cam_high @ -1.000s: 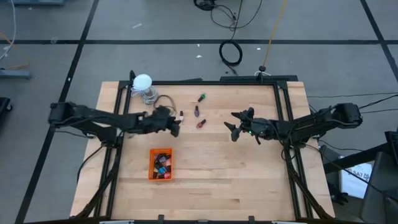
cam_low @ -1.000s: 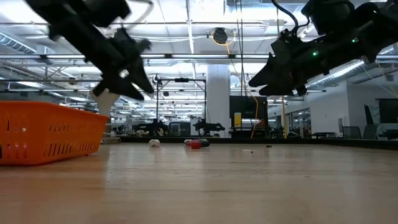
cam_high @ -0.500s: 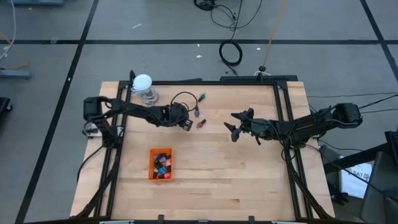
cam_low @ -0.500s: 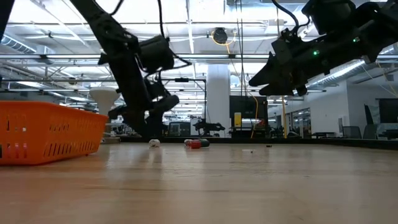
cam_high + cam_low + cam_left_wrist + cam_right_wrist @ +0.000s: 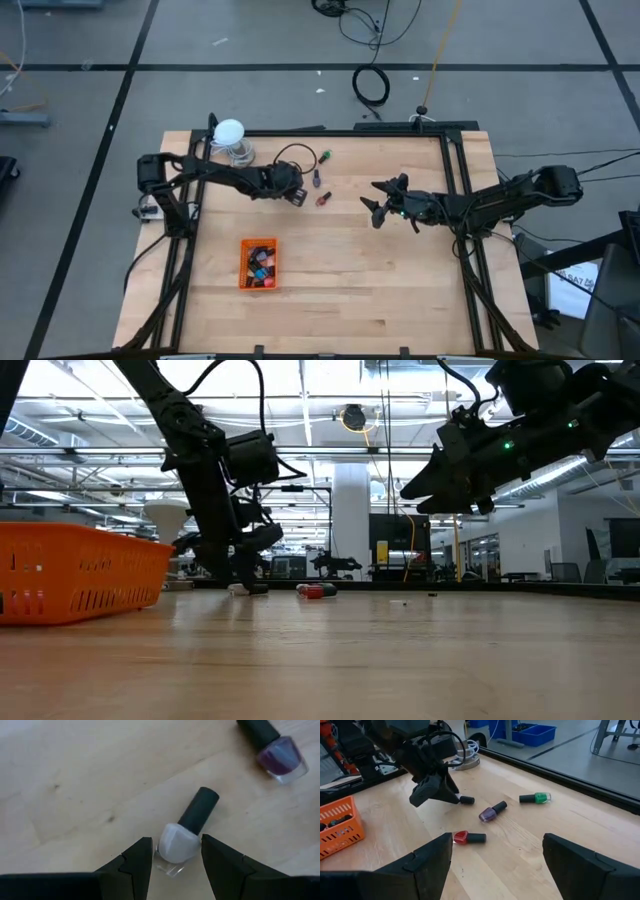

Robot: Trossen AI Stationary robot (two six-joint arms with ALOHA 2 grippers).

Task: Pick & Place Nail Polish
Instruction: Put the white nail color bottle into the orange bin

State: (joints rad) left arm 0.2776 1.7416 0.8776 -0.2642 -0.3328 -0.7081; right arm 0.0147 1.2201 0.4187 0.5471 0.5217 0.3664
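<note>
Pale glass nail polish bottle (image 5: 176, 844) lying flat on wood table (image 5: 75, 780), matte dark cap toward upper right of the left wrist frame. Left gripper (image 5: 172, 862) fingers straddle it, not clamped. Purple bottle (image 5: 280, 757) upper right. Right gripper (image 5: 371, 205) spread wide, center-right in high view.

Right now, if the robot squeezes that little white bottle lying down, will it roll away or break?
The white bottle lies on its side between the left gripper fingers, so it could perhaps skid on the smooth table. Its round black cap may let it roll. The body looks glassy, so probably hard, smooth and somewhat slippery.
</note>
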